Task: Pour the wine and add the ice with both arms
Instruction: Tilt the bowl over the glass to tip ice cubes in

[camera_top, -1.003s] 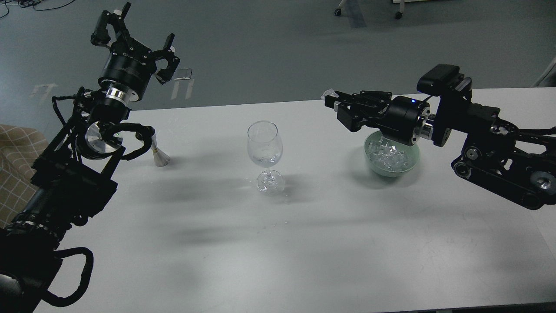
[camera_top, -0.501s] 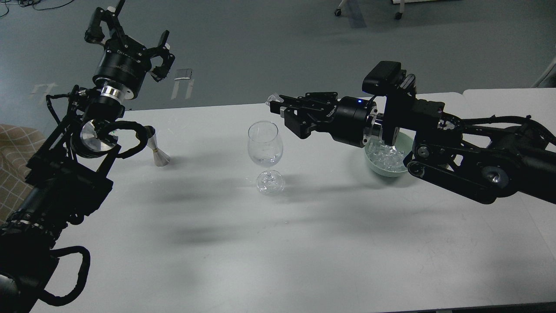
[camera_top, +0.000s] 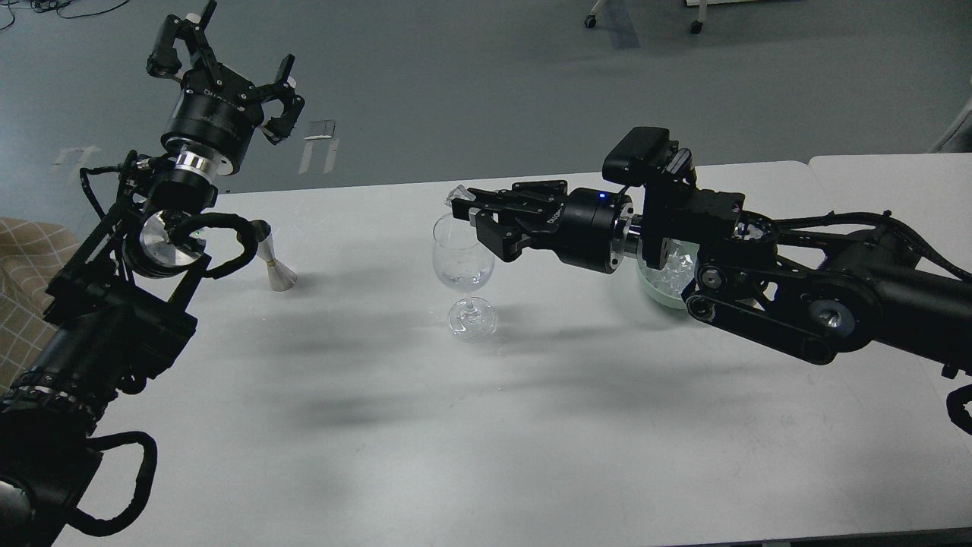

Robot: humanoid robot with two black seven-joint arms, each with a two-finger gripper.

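Note:
A clear stemmed wine glass (camera_top: 463,270) stands upright in the middle of the white table (camera_top: 486,425). My right gripper (camera_top: 465,207) reaches in from the right and is shut on a small clear ice cube (camera_top: 458,195), held right above the glass rim. The pale green bowl (camera_top: 659,292) with the heap of ice (camera_top: 678,267) sits behind my right arm, mostly hidden by it. My left gripper (camera_top: 224,49) is open and empty, raised high beyond the table's far left edge.
A small silver double-cone jigger (camera_top: 275,267) stands on the table at the left, near my left arm's cables. A second white table (camera_top: 896,182) adjoins at the far right. A checked cloth (camera_top: 26,266) lies off the left edge.
My right gripper has carried the ice cube leftward from above the bowl to just over the wine glass. My left arm has stayed almost still.

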